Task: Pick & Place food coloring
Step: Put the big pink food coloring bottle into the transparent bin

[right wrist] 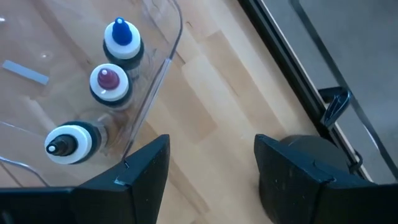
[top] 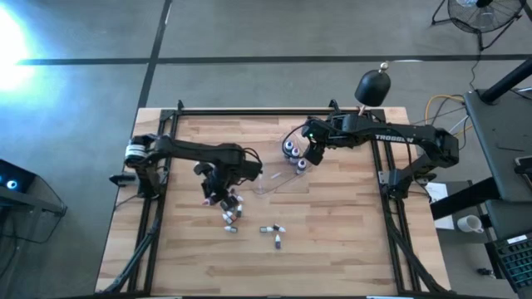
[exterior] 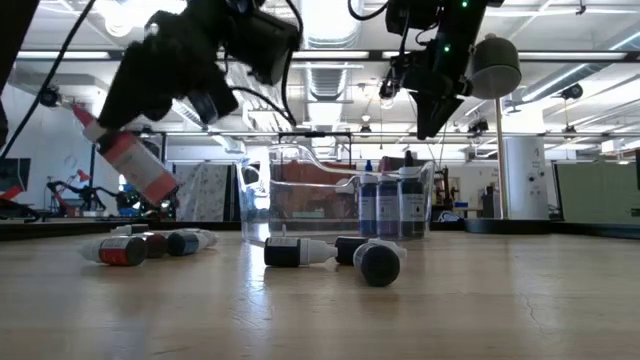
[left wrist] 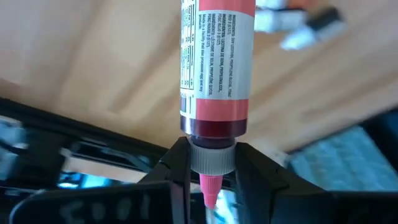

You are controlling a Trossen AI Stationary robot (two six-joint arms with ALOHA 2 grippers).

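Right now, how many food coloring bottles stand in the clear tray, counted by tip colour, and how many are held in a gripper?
Blue-tipped bottle: 1
Dark-red-tipped bottle: 1
Black-tipped bottle: 1
Red bottle in left gripper: 1
Total: 4

Strong glare washes out the floor (top: 17, 41) at the upper left of the high view, while the worktop (top: 332, 249) is evenly lit with only soft shadows. In the low view, bright ceiling lights (exterior: 330, 20) backlight the arms into dark silhouettes. The left wrist view is blurred behind the sharp red bottle (left wrist: 216, 68).
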